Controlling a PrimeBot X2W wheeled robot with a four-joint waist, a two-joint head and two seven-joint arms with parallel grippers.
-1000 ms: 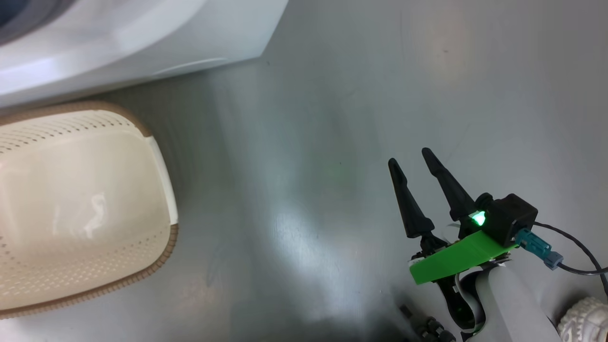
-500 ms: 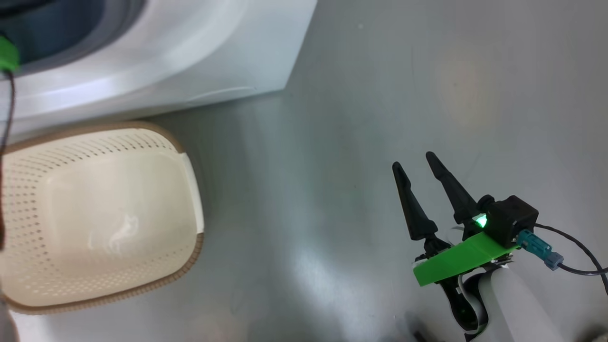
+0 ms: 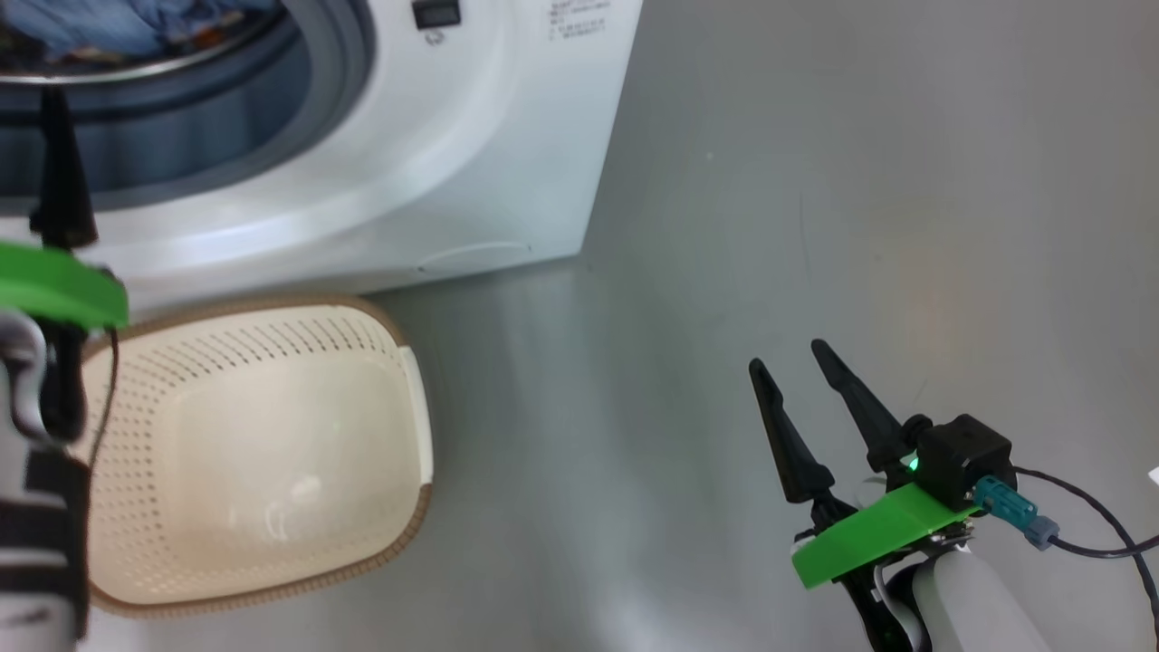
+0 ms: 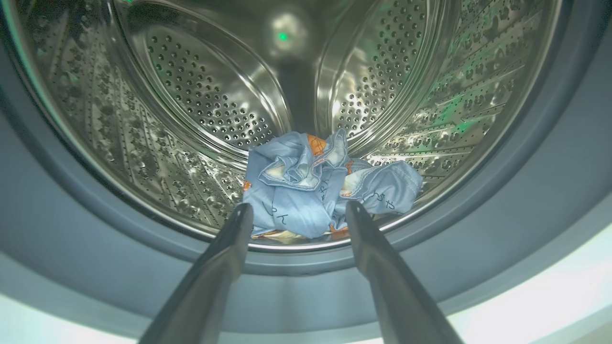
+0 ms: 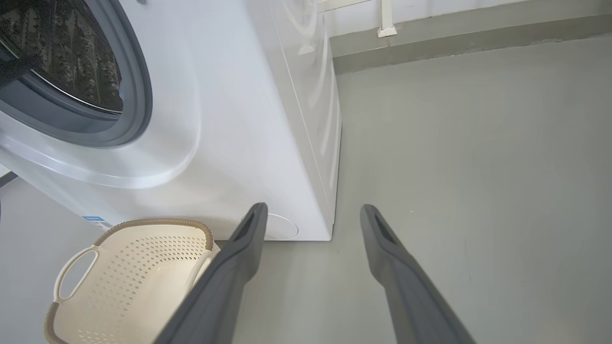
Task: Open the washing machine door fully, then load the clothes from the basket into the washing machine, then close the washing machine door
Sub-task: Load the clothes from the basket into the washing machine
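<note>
Nearest on the right, the right pincer (image 3: 786, 356) hangs over bare floor (image 3: 724, 181), its two dark fingers spread apart and holding nothing. It is well apart from everything else and poses little risk where it is.

Further in on the left, the basket (image 3: 253, 305) stands on the floor just in front of the washing machine (image 3: 471, 163), mouth upward. Its long axis appears to run left to right along the machine's front, with a white handle at each end. What shows of its inside is bare plastic, so loading looks finished. A thin dark cable (image 3: 109, 380) from the left arm hangs over its left part. If the arm pulls away carelessly, the cable could catch the woven rim and drag or tip the light basket.

Beyond it, the left pincer (image 4: 299, 206) is at the machine's round mouth, which faces the robot, fingers wide apart and empty. Whether the tips touch cloth cannot be told.

Just past the grey-blue rubber ring (image 4: 526, 191), the clothes (image 4: 306, 191) lie as a crumpled blue bundle with orange print. The bundle is wider than tall, spreads left to right and points no clear way. It sits at the near lip of the drum (image 4: 191, 105), not deep inside. That is the main hazard: a fold could slide onto the ring and be pinched when the door is closed, or a retreating finger could hook the cloth and pull it out.
</note>
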